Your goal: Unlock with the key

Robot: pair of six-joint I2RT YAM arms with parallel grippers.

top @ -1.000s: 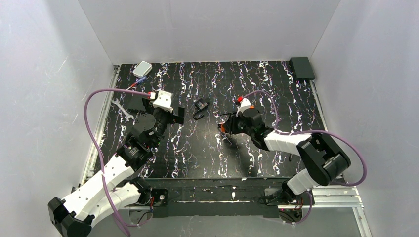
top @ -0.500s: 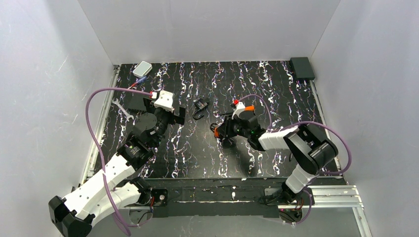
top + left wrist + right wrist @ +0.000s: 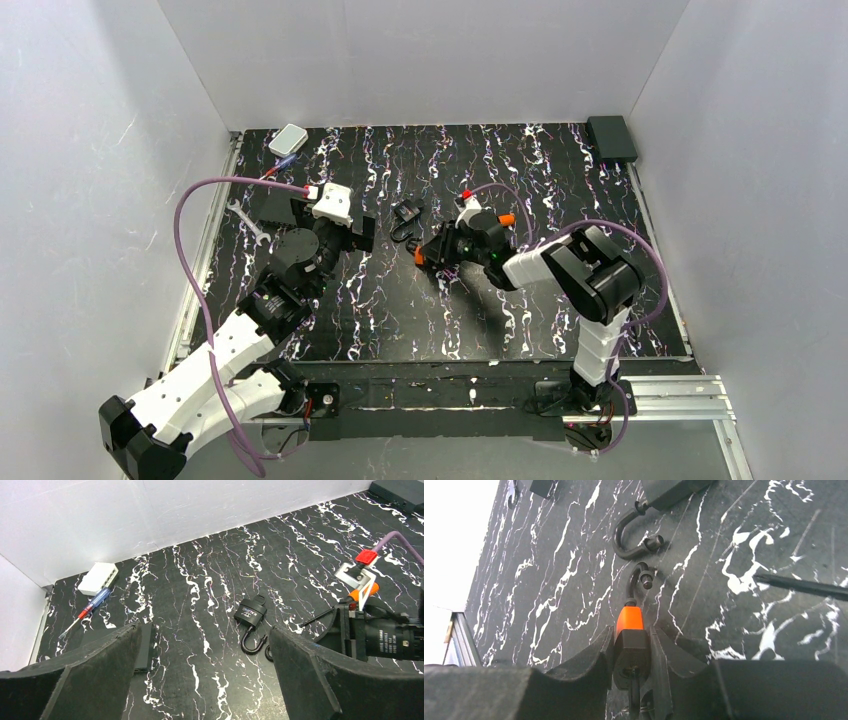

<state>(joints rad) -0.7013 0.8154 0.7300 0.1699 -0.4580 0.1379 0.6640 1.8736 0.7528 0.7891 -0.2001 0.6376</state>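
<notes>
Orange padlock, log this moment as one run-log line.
left gripper: open, empty | right gripper: shut on orange padlock, shackle open | black padlock: lying free, shackle open

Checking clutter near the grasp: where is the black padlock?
Top view: the black padlock lies near the middle of the table, shackle open, just beyond the orange padlock held by the right gripper.

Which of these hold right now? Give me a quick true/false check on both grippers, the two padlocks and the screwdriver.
The black padlock has its shackle open. True.
The right gripper is shut on the black padlock. False: it clamps the orange padlock; the black one lies on the table.
The left gripper is open and empty. True.
The screwdriver lies beside the black padlock. False: it lies by the white box, far off.
</notes>
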